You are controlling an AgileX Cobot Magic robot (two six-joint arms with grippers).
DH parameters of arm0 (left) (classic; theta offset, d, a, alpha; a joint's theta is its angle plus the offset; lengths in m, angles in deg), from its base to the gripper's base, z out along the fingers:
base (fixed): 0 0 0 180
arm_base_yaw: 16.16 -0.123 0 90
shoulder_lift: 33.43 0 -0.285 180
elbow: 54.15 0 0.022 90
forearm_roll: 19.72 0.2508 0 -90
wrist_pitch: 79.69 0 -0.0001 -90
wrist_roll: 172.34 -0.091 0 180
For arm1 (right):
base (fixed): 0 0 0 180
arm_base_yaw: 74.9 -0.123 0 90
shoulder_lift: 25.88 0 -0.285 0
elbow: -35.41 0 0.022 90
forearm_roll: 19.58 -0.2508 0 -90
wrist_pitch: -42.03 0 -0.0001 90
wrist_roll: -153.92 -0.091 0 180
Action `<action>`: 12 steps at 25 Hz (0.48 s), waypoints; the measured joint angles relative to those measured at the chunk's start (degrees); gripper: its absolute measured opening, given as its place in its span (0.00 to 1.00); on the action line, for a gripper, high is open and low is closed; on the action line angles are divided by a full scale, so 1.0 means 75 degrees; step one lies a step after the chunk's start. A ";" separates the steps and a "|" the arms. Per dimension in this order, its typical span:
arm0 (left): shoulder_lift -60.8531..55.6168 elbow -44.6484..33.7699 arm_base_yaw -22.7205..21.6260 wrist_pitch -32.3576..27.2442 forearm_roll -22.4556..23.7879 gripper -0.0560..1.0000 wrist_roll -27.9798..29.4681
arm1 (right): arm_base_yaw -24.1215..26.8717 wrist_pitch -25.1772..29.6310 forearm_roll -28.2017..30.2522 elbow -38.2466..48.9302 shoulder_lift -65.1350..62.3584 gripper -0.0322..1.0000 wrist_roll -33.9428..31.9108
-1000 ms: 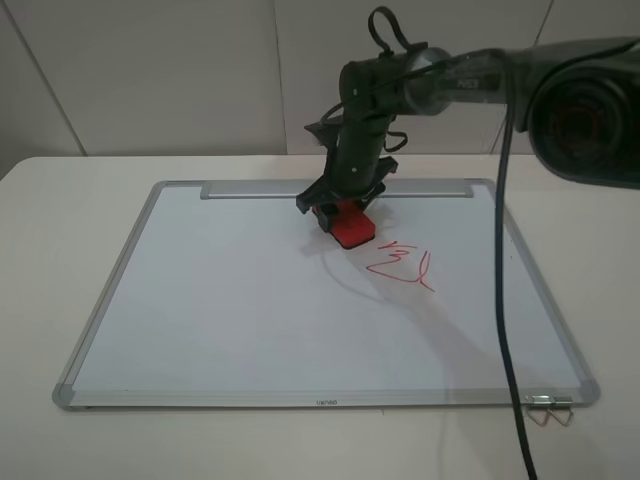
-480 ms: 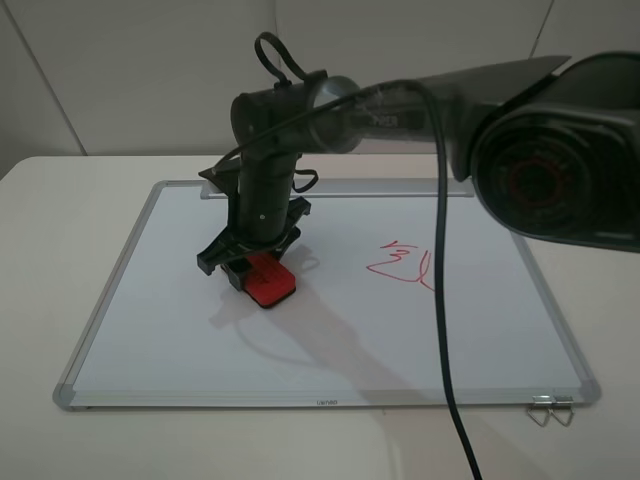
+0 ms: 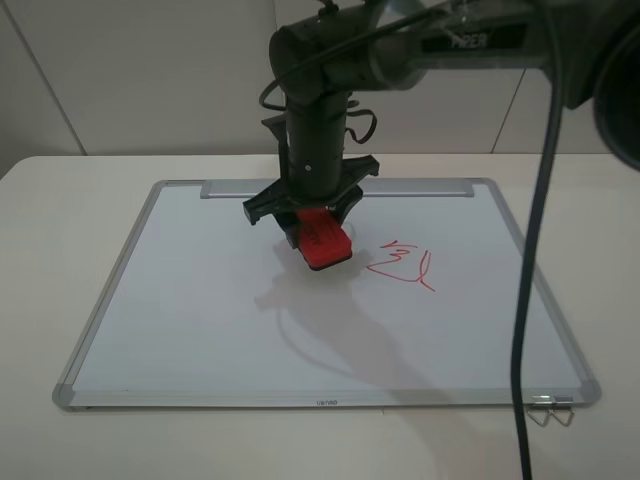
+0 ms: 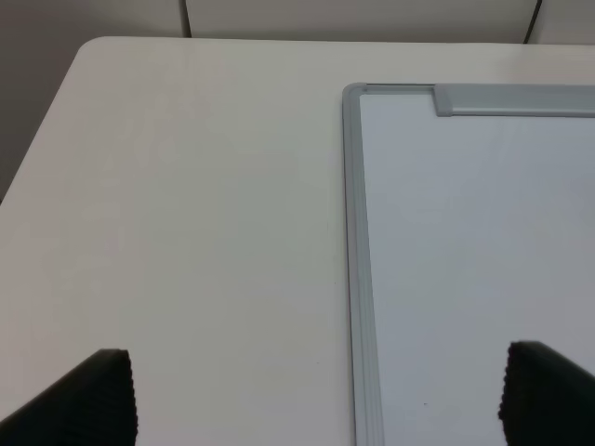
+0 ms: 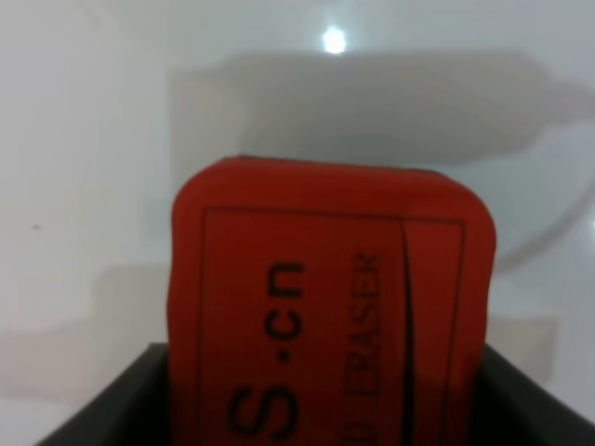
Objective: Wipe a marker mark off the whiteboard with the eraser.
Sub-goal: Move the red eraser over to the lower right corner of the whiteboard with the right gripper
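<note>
Right gripper (image 3: pixel 306 218) is clamped on the eraser (image 3: pixel 324 243), fingers closed against its two long sides and the lettered red face up. In the high view the eraser sits over the whiteboard (image 3: pixel 190 320), nearer the far edge than the near one and about midway between the board's left and right edges. It is tilted, with the free end lower. We can't tell whether the felt touches the surface; its shadow falls on the board toward the near edge. The marker mark (image 3: pixel 403 268) is on the right half of the board, near the eraser's right side but clear of it, with red strokes unsmeared. The right wrist view only shows the eraser filling the jaw and white board beyond. Left gripper (image 4: pixel 321 409) has its fingers spread wide, holding nothing, and hangs well above the table, facing the board's left frame edge near the far-left corner. A silver tray strip (image 3: pixel 420 188) runs along the far edge. A wire clip (image 3: pixel 552 410) lies at the near-right corner.
</note>
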 joint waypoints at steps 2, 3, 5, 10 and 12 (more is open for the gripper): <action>0.0000 0.0000 0.0000 0.0000 0.0000 0.79 0.0000 | 0.0262 -0.0184 0.0118 0.0708 -0.0458 0.52 -0.0328; 0.0000 0.0000 0.0000 0.0000 0.0000 0.79 0.0000 | 0.0385 -0.0352 0.0140 0.1163 -0.0713 0.52 -0.0479; 0.0000 0.0000 0.0000 0.0000 0.0000 0.79 0.0000 | 0.0717 -0.0733 0.0180 0.2103 -0.1208 0.52 -0.0712; 0.0000 0.0000 0.0000 0.0000 0.0000 0.79 0.0000 | 0.1572 -0.1886 0.0292 0.4715 -0.2678 0.52 -0.1197; 0.0000 0.0000 0.0000 0.0000 0.0000 0.79 0.0000 | 0.1912 -0.2407 0.0306 0.5621 -0.3243 0.52 -0.1318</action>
